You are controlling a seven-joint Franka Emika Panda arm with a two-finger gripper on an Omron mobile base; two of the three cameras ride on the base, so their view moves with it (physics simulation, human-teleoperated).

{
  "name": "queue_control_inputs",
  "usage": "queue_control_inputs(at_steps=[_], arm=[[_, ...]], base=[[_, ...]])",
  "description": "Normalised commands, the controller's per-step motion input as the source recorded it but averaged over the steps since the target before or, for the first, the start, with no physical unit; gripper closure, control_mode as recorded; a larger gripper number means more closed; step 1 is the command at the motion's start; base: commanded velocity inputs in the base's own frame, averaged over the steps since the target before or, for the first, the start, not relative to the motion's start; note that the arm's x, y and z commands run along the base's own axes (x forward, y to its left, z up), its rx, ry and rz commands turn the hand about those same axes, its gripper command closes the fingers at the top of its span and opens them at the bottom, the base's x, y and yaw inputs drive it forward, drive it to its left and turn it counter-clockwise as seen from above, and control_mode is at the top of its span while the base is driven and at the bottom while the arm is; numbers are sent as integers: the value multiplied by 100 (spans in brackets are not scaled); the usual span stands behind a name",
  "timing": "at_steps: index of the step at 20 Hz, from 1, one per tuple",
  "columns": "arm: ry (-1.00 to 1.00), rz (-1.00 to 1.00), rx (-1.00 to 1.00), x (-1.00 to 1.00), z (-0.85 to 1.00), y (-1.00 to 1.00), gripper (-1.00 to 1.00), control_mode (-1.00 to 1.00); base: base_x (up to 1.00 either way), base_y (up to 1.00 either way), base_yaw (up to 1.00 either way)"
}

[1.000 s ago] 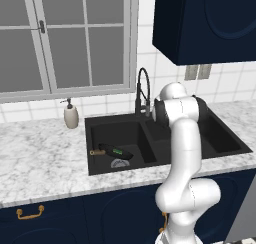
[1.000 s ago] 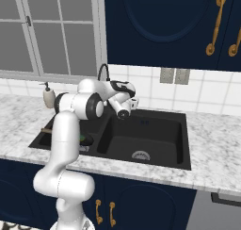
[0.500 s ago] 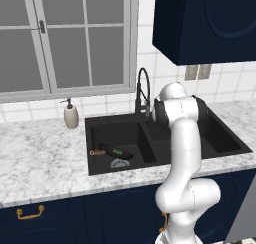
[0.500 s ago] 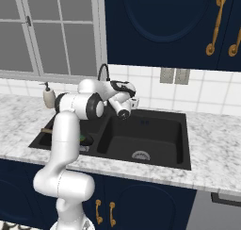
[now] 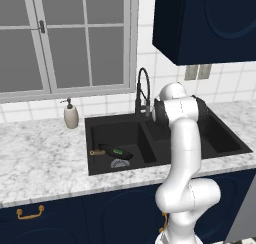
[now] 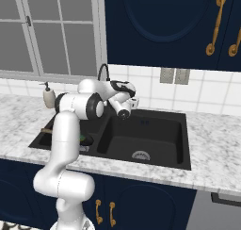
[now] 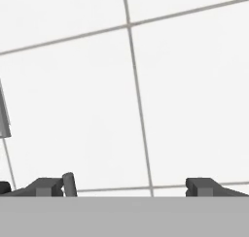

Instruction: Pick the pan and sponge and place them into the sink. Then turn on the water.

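White wall tiles [image 7: 185, 100] fill the background behind a marble counter [image 5: 40, 158] with a black double sink [image 5: 95, 138] set into it. Already in the left basin lie the pan [image 5: 116, 152], its wooden handle pointing left, and the sponge [image 5: 118, 150], which shows as a small green patch on or in the pan; which of the two cannot be told. So the placing part looks done, and the step in hand seems to be turning on the water. The gripper [image 6: 128, 109] is raised above the sink near the faucet [image 5: 143, 90], with its jaws spread wide and nothing between them; the hand view shows the fingertips [image 7: 202, 186] far apart against the tiles. The next move probably calls for bringing the open gripper onto the faucet's lever and pushing it. That lever cannot be made out, though the faucet's base shows just left of the arm in the left base view; the arm hides most of the faucet in the right one. No water is running. A soap bottle [image 5: 71, 115] stands left of the sink.
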Motion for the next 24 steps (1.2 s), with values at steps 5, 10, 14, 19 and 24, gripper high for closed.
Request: queue_control_inputs(at_steps=[5, 10, 14, 19, 24], arm=[[0, 0, 0, 0, 0, 10, -100, -100], [0, 0, 0, 12, 0, 6, -100, -100], [0, 0, 0, 17, 0, 0, -100, -100], [0, 0, 0, 4, 0, 0, -100, -100], [0, 0, 0, 0, 0, -32, -100, -100]], base=[[0, 0, 0], [0, 0, 0], [0, 0, 0], [0, 0, 0], [0, 0, 0]])
